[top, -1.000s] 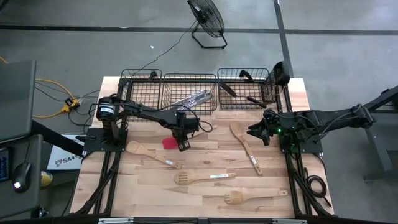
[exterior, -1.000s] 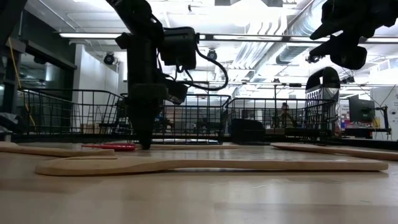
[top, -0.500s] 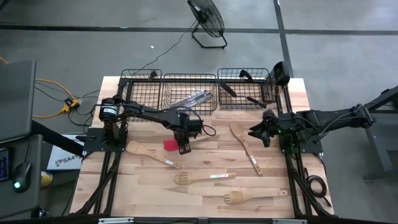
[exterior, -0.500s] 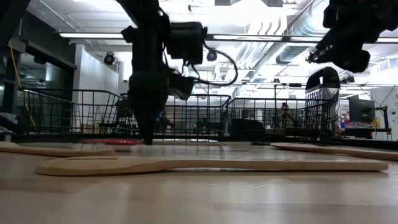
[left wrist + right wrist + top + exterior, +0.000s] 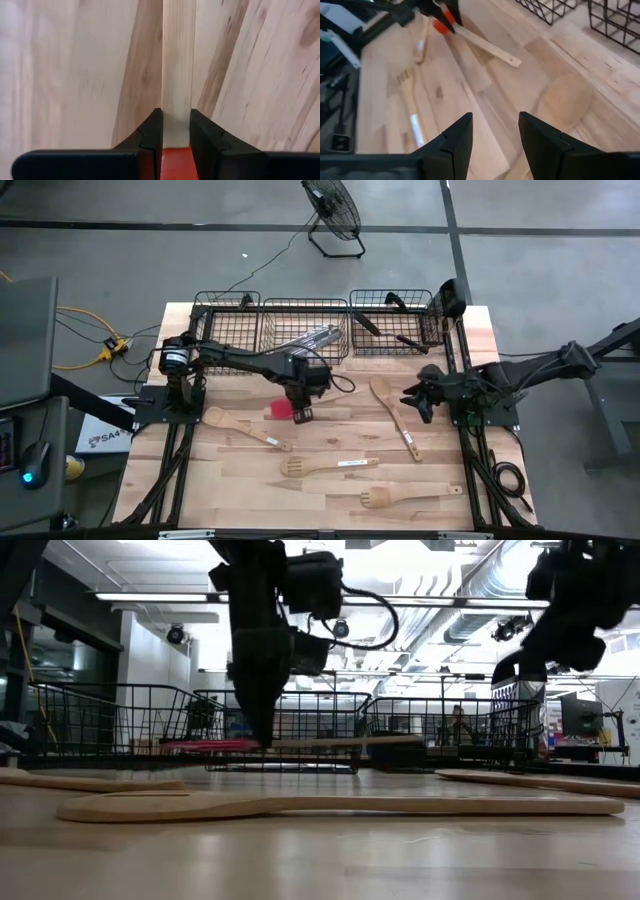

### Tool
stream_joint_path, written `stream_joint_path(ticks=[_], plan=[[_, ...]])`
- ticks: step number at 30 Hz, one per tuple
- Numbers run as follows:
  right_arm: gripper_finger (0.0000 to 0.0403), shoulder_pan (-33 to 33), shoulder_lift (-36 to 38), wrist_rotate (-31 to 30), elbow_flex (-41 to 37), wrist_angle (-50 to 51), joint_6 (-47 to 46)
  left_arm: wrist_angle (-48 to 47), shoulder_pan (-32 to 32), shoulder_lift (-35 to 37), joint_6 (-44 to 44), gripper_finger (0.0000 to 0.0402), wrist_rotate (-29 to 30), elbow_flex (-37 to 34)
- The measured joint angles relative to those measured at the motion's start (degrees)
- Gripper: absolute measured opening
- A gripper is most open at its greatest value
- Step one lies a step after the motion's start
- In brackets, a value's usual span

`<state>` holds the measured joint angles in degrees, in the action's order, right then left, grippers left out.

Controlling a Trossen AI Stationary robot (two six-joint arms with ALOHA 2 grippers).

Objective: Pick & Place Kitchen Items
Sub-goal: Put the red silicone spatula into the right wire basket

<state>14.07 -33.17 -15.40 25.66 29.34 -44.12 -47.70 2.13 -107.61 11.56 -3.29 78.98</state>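
My left gripper (image 5: 298, 413) is shut on a red-headed spatula with a pale wooden handle (image 5: 300, 743), held above the table's middle. Its red head (image 5: 279, 409) points toward the table's left edge. My right gripper (image 5: 420, 402) is open and empty, above the table beside a big wooden spoon (image 5: 395, 415) that lies flat; the spoon's bowl shows in the right wrist view (image 5: 565, 100). The held spatula also shows in the right wrist view (image 5: 485, 45). My left gripper pinches the spatula's wooden handle (image 5: 176, 120) between its two fingers (image 5: 152, 137), right where the handle meets the red head. The fingers point down from above and lie across the handle. The spatula hangs about level, clear of the table (image 5: 380, 741).
A wooden spoon (image 5: 245, 428), a slotted spatula (image 5: 325, 466) and a forked wooden spatula (image 5: 410, 496) lie on the near half of the table. Three black wire baskets (image 5: 305, 305) stand along the far edge, with silver cutlery (image 5: 315, 337) and black-handled tools (image 5: 385, 320) inside.
My left gripper has gone up and a little toward the table's right edge, shut on the red-headed spatula. The spatula lay on the table before and now hangs level, lifted clear. My right gripper has shifted slightly toward the near edge.
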Motion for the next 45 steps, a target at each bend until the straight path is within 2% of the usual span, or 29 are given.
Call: stream_joint_path(ticks=[11,21,25,28,34,40,45], plan=[[0.0152,11.74,-0.07,-12.05,-9.57,-14.78,-2.86,0.65,-0.96,0.0,-2.25,0.0066,0.86,5.49],[0.0152,20.47,-0.06,-16.85,-9.74,-13.04,-7.13,0.49,-1.44,0.09,-3.82,0.0066,0.83,10.05],[0.0152,22.62,-0.05,-20.77,-9.74,-11.52,-8.52,0.52,-1.42,0.1,-4.53,0.0066,0.9,11.87],[0.0152,23.1,-0.04,-21.15,-9.74,-11.34,-9.24,0.17,-1.42,0.11,-5.42,0.0066,0.9,13.34],[0.0152,23.08,-1.35,-21.2,-9.74,-12.22,-0.73,0.26,-1.42,0.11,-7.0,0.0066,1.97,16.15],[0.0154,22.97,-4.4,-28.88,-9.72,-18.02,11.7,1.33,-1.42,0.13,-8.39,0.0066,1.99,17.4],[0.0188,21.56,-7.13,-31.9,-9.72,-23.99,15.91,5.09,-1.42,0.15,-10.33,0.0066,1.96,17.53]])
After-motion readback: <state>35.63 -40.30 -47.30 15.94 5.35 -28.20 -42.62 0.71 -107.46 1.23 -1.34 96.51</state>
